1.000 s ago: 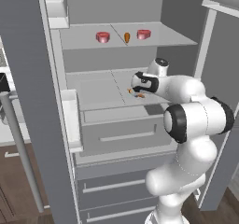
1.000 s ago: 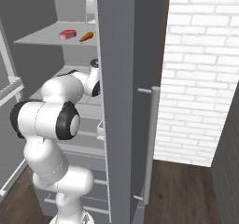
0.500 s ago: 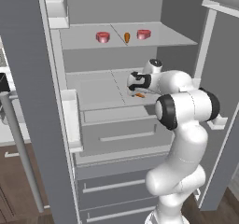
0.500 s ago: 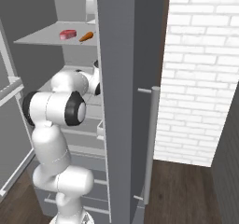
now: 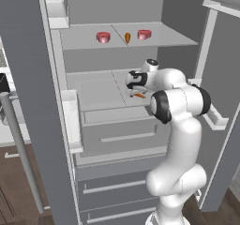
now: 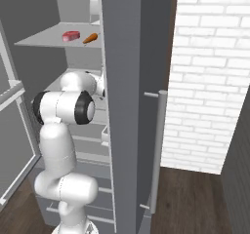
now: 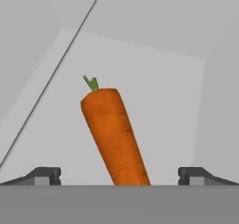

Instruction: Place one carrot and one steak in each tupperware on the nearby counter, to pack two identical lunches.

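The open fridge point(image 5: 117, 125) holds the arm point(image 5: 180, 102), reaching in over its middle shelf point(image 5: 93, 86). On the upper shelf point(image 5: 164, 35), two steaks point(image 5: 103, 37) flank a carrot point(image 5: 127, 37). The gripper point(image 7: 119, 174) stands with jaws wide apart, holding nothing; between its tips lies a second carrot point(image 7: 114, 132), green top pointing to 11 o'clock

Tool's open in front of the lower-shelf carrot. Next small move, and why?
Probably ease the tool forward, then close. In the hand view the carrot lies between the wide-apart fingertips, tapered end toward the camera, not yet gripped. In the left base view it rests on the fridge shelf.
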